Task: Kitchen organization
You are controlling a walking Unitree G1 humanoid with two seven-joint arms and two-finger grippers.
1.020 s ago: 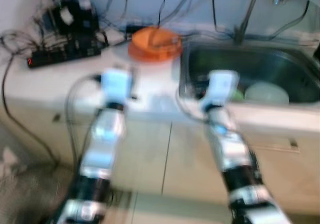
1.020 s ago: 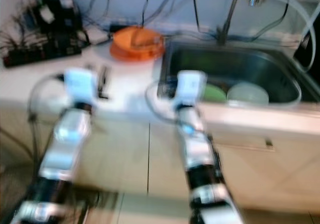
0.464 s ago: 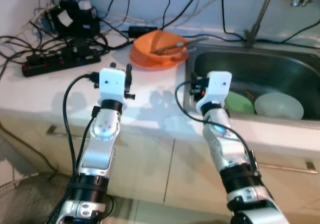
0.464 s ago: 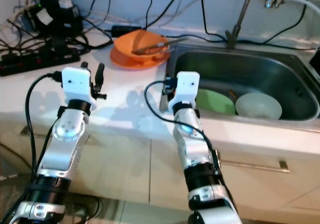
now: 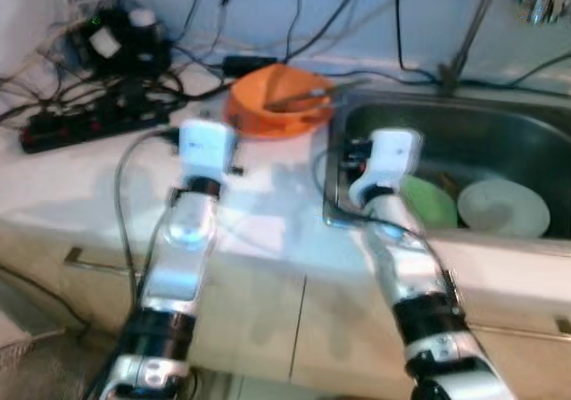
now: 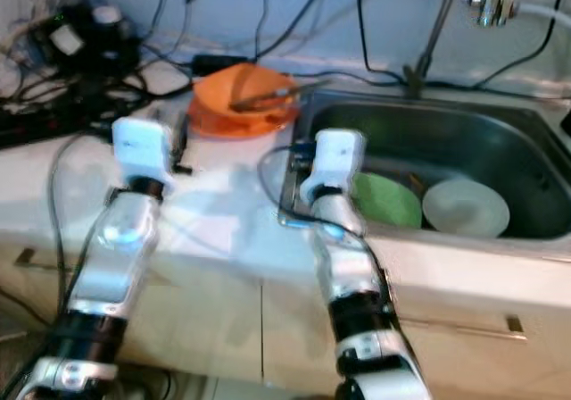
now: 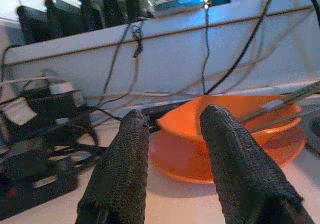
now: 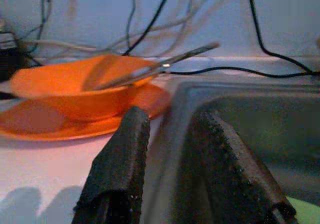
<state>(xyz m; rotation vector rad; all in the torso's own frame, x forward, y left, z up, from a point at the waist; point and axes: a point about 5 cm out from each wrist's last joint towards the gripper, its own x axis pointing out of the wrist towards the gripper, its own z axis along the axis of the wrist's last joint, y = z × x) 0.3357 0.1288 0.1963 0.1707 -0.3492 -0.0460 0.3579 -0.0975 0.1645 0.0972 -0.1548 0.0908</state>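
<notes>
Both arms are reaching over the front edge of the white bench (image 5: 80, 181), and neither gripper is holding anything. The left gripper (image 7: 172, 149) is standing with its fingers parted a moderate way, and the orange bowl (image 7: 235, 119) on its orange plate (image 7: 200, 161) is lying just ahead of the fingertips, slightly to the right gripper's side. Metal utensils (image 8: 155, 66) are resting across the bowl, their handles overhanging the rim toward the sink (image 6: 464, 141).

The right gripper (image 8: 167, 149) is likewise parted and empty, hovering above the sink's near-left corner. A green plate (image 6: 388, 199) and a pale plate (image 6: 466, 208) are lying in the basin to the outer side of it.

Risks, as judged from this position:
- The loose utensils are likely to slide or tip out if the bowl is lifted or nudged, dropping into the sink or onto the bench.
- Bowl and plate are stacked, not joined; a grip on the bowl alone may drag the plate along the bench.
- A black power strip (image 5: 85, 119) and tangled cables (image 5: 161, 79) are lying beyond and outward of the left gripper, near a wet area; a wide sweep could snag them.
- The right gripper is working close to the steel rim and could strike it when descending.
</notes>
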